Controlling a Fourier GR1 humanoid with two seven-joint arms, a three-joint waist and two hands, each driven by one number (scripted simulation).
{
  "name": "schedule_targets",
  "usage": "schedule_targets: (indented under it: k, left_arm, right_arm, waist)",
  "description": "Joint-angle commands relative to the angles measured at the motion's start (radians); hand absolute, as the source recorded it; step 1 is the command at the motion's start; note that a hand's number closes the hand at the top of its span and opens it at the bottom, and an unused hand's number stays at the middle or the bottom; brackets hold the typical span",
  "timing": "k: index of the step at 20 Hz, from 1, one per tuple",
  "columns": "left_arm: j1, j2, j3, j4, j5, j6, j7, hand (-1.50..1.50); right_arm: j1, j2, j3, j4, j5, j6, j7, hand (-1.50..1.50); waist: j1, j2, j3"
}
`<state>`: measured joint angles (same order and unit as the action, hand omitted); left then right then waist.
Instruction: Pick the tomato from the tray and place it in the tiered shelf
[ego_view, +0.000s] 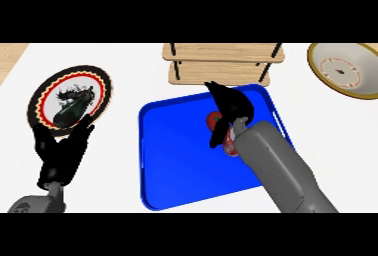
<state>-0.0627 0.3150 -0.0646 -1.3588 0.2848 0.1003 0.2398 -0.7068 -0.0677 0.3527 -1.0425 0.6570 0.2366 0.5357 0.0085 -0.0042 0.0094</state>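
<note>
Head view looks steeply down on a white counter (111, 180) with a blue tray (177, 160) lying near its middle. The right robot hand (232, 107) is over the far right part of the tray, its grey forearm (284, 170) coming in from the lower right across the tray's near right corner. Its fingers point away toward the far rim, and its thumb curves down across the tomato (212, 120), but the robot hand is still open around the fruit. Only slivers of red show: one at the left of the thumb and one below it beside the wrist. Whether the tomato rests on the tray or is lifted off it cannot be told.

Just beyond the tray's far edge stands the wooden tiered shelf (221, 52), with pale boards and thin black posts. A cream bowl (347, 67) sits well to the right of the shelf.

On the left lies a round plate (55, 95) with a dark patterned rim and a dark green vegetable (74, 102) on it. The left robot hand (63, 150) rests open at the lower left, fingers spread and pointing up, their tips overlapping the plate's near edge.
</note>
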Motion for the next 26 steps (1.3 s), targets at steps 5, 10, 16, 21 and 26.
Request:
schedule_targets:
  k: [5, 10, 16, 21, 26]
  left_arm:
    - [-0.052, -0.056, 0.006, 0.106, -0.049, 0.013, 0.006, 0.00]
    - [-0.007, -0.015, 0.024, 0.001, -0.016, -0.025, 0.053, 0.00]
    - [-0.014, -0.061, 0.004, 0.021, -0.072, 0.009, 0.049, 0.00]
    - [0.015, -0.021, 0.056, -0.025, -0.031, -0.035, 0.097, 0.00]
    - [0.022, -0.025, 0.034, -0.014, -0.041, -0.070, 0.054, 0.00]
  right_arm:
    - [-0.005, 0.066, -0.001, 0.125, 0.065, -0.104, -0.095, -1.50]
    - [0.010, 0.059, 0.083, 0.208, 0.090, 0.051, -0.211, 1.50]
    - [-0.004, 0.066, 0.100, 0.175, 0.019, 0.004, -0.232, 1.50]
    - [0.046, 0.066, 0.114, 0.066, -0.006, -0.050, -0.207, 1.50]
    - [0.022, 0.067, 0.280, -0.022, -0.224, -0.252, 0.157, 1.50]
  waist:
    - [-0.004, 0.008, -0.010]
    - [0.011, 0.009, -0.009]
    - [0.005, 0.007, -0.009]
    - [0.003, 0.004, -0.009]
    - [0.033, 0.004, -0.009]
